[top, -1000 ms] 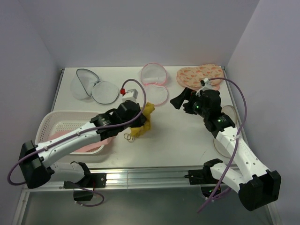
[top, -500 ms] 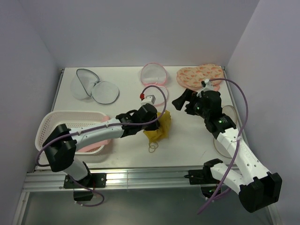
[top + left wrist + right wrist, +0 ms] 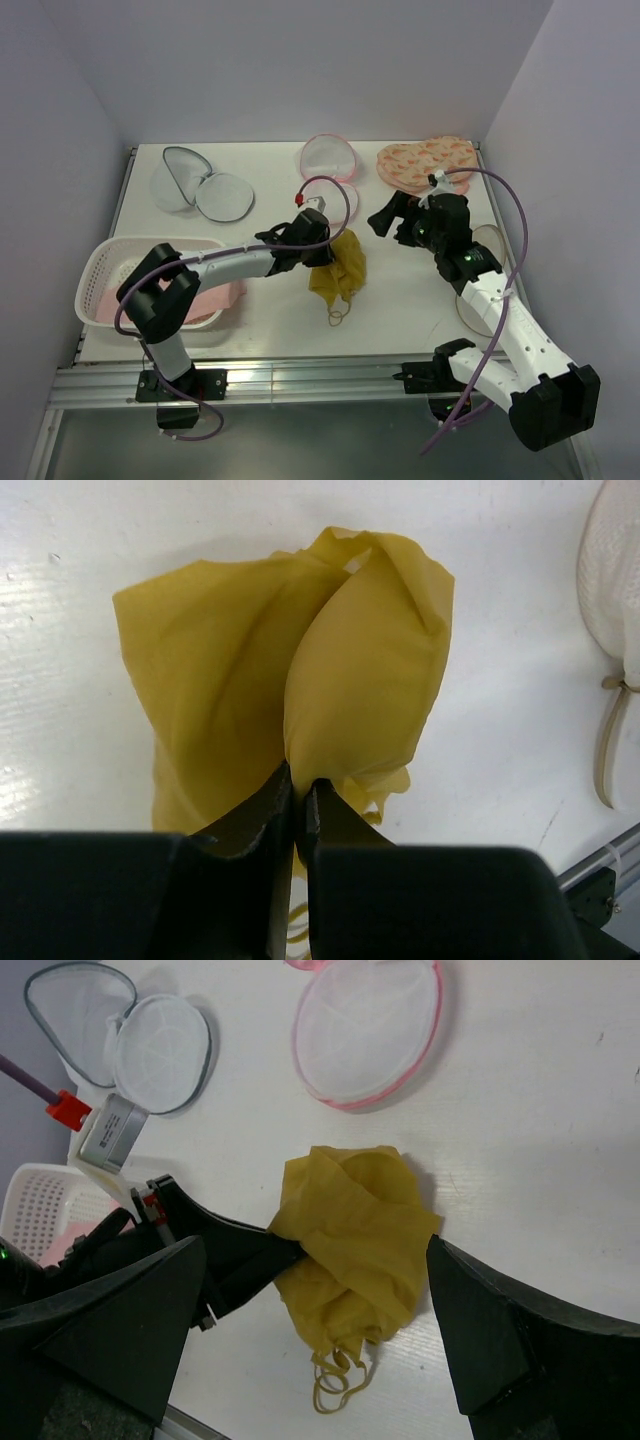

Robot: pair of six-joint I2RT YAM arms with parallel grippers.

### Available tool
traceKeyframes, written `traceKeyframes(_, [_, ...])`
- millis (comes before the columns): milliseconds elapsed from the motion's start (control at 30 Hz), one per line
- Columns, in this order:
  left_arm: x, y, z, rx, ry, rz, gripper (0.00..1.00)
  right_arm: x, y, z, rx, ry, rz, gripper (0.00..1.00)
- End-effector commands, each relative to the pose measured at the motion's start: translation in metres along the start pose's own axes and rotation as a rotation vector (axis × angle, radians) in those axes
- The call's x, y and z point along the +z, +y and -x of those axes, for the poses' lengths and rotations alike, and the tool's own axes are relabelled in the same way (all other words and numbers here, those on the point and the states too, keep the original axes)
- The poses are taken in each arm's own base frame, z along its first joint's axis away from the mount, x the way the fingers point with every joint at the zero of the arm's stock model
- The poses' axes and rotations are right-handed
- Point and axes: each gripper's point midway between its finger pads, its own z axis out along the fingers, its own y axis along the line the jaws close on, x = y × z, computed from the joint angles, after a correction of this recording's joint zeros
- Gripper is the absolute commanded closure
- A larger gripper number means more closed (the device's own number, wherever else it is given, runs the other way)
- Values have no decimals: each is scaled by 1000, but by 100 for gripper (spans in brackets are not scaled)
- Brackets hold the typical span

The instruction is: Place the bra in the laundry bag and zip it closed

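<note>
**A:** Nearest us on the left is the white slotted plastic basket, something pink lying inside it. The left arm reaches out past it towards mid-table.

**B:** And the left claw is clenched tight on a fold of the crumpled mustard-yellow fabric bra. The cloth bunches out ahead of the fingers, thin strap loops trailing back towards the near edge. Whether it is clear of the white table I can't tell.

**A:** The right claw hovers just right of the bra, fingers spread wide, gripping nothing.

**B:** Now the target. The round white see-through mesh clamshell laundry bag with the grey zip rim sits at the far left, lying open, its two domes side by side.

**A:** So from the left claw it lies back and to the left, well apart. The two domes run roughly left to right, the right-hand one flat and the nearer of the pair to the claw.

**B:** The left arm is plainly the nearer one to it. The right would have to cross the whole table.

**A:** Closer by, straight behind the bra, is the pink-rimmed mesh clamshell bag, with the peach pink-patterned padded piece at the far right. Neither is the goal.

**B:** My read: the carry has to swing back-left, past the pink rim.
</note>
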Motion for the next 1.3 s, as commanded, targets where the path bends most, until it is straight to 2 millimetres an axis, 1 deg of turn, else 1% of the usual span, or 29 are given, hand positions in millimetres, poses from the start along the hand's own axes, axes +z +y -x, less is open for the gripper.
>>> traceKeyframes(0, [7, -7, 13, 20, -24, -48, 87, 5, -9, -4, -17, 3, -24, 2])
traceKeyframes(67, [8, -5, 12, 16, -21, -54, 89, 6, -11, -5, -14, 3, -32, 2])
traceKeyframes(133, [2, -6, 13, 13, -30, -69, 97, 6, -12, -7, -15, 4, -34, 2])
traceKeyframes(233, [-13, -23, 26, 24, -52, -121, 100, 5, -11, -3, -15, -4, -40, 2])
traceKeyframes(267, [-18, -30, 25, 39, -41, -133, 100, 3, -12, -1, -17, -11, -48, 2])
traceKeyframes(300, [-28, -47, 36, 64, -70, -162, 100, 2, -11, 4, -20, -25, -52, 2])
traceKeyframes(333, [-34, -55, 39, 81, -82, -164, 100, 0, -13, 6, -20, -30, -65, 2])
traceKeyframes(367, [-42, -71, 34, 111, -82, -183, 100, -2, -14, 13, -20, -53, -81, 2])
traceKeyframes(400, [-51, -86, 40, 133, -91, -192, 100, -5, -14, 16, -23, -61, -88, 2])
traceKeyframes(433, [-56, -95, 42, 142, -103, -194, 100, -6, -16, 18, -20, -64, -98, 2])
traceKeyframes(467, [-66, -118, 41, 159, -111, -233, 100, -10, -17, 27, -19, -85, -105, 2])
traceKeyframes(500, [-70, -124, 36, 166, -103, -235, 100, -13, -19, 29, -13, -88, -117, 2])
traceKeyframes(533, [-76, -137, 29, 180, -106, -251, 100, -15, -21, 33, -10, -97, -125, 1])
traceKeyframes(567, [-81, -149, 32, 169, -120, -266, 100, -20, -22, 43, -9, -125, -129, 1])
traceKeyframes(633, [-89, -164, 22, 175, -126, -277, 100, -26, -25, 51, -3, -145, -141, 1])
traceKeyframes(733, [-107, -191, 17, 152, -147, -340, 100, -34, -20, 64, 4, -172, -127, 1])
traceKeyframes(767, [-112, -192, 23, 124, -170, -337, 100, -36, -17, 68, 6, -180, -117, 1])
traceKeyframes(833, [-116, -188, 25, 93, -182, -335, 100, -36, -11, 67, 5, -167, -89, 1])
traceKeyframes(900, [-118, -170, 29, 61, -211, -286, 100, -33, -7, 67, 4, -160, -69, 1])
traceKeyframes(933, [-113, -156, 32, 47, -213, -251, 100, -30, -7, 63, 5, -141, -58, 1])
traceKeyframes(967, [-109, -139, 26, 22, -198, -221, 100, -28, -7, 61, 6, -135, -51, 1])
traceKeyframes(1000, [-105, -125, 30, 0, -203, -195, 100, -25, -6, 60, 5, -134, -41, 1])
traceKeyframes(1033, [-93, -100, 18, -7, -184, -145, 100, -20, -7, 53, 12, -104, -28, 1])
traceKeyframes(1067, [-94, -90, 19, -42, -193, -135, 100, -17, -7, 50, 16, -93, -20, 1])
traceKeyframes(1100, [-90, -72, 24, -71, -201, -106, 100, -14, -5, 49, 15, -90, -4, 1])
traceKeyframes(1133, [-79, -44, 8, -76, -172, -54, 100, -8, -6, 43, 20, -68, 0, 1])
traceKeyframes(1200, [-78, -23, 8, -125, -186, -36, 100, -4, -4, 39, 19, -56, 18, 1])
traceKeyframes(1233, [-69, 5, -3, -139, -168, 21, 100, 0, -3, 33, 15, -38, 19, 1])
traceKeyframes(1267, [-68, 15, -4, -163, -170, 31, 100, 2, -3, 32, 11, -36, 19, 1])
